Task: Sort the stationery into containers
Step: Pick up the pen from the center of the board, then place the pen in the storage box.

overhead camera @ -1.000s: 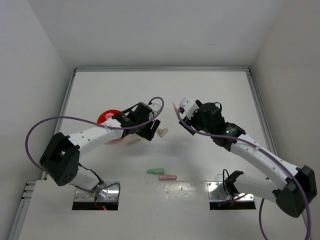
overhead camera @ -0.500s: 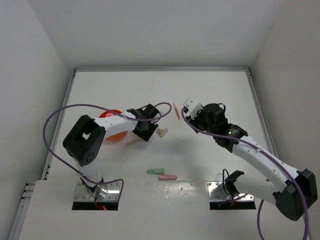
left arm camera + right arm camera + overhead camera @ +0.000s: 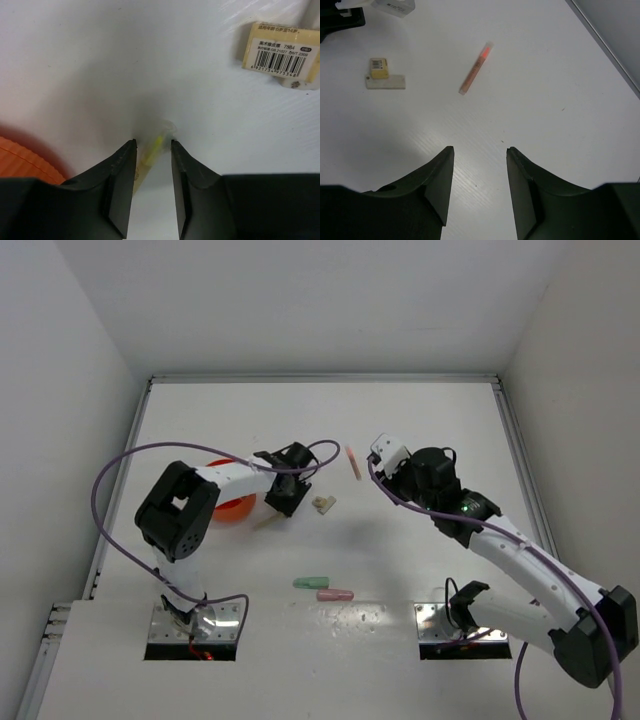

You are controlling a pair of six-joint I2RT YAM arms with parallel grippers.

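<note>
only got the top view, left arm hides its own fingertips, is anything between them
Observer: Yes. The left wrist view shows a pale yellow stick lying on the table between the left fingers.
Operator: clamped on it or not
Observer: Not clamped. Bare table shows between the stick and one finger.
Operator: right fingers holding anything
Observer: No. In the right wrist view the right fingers stand open and empty, and the pink stick lies on the table ahead of them.
</note>
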